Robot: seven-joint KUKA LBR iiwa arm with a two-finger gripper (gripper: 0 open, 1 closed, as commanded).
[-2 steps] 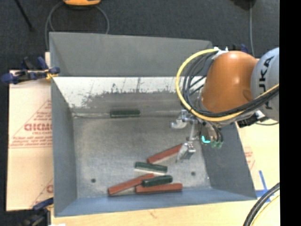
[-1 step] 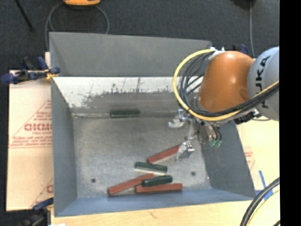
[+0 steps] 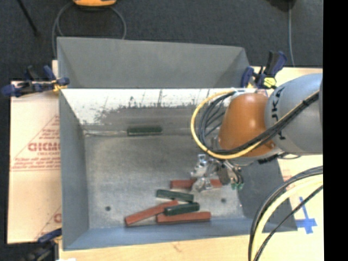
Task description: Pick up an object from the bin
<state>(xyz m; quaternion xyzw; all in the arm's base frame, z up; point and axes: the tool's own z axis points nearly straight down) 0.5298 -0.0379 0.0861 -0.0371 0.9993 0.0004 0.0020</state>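
Red-brown bar (image 3: 181, 184): flat and narrow, lying on the floor of the bin (image 3: 72, 162), right of centre. Its middle is hidden beneath the gripper (image 3: 208, 179), which sits low over that part, with the arm reaching in from the right. Whether the jaws are open or closed cannot be told, because the wrist and its orange cover (image 3: 244, 125) block the view. No object is visible between the jaws.

Adjacent items:
- A dark green bar (image 3: 175, 194) lies just on the near side of the red-brown bar. Contact between the two cannot be confirmed.
- A second green bar (image 3: 182, 210) rests among a pair of red-brown bars (image 3: 185, 217) in a loose heap by the near wall.
- A lone green bar (image 3: 144, 130) lies well apart, at the far wall.

Likely faults from this position:
1. Off-centre grasp. Closing a little off the middle of a long bar may let it pivot and slip out during the lift.
2. Disturbed neighbour. If the dark green bar touches the target, it may be dragged along or shift the target sideways.
3. Missed grasp. A thin bar lying flat on metal offers little edge, so the jaws may strike the floor or slide over it.
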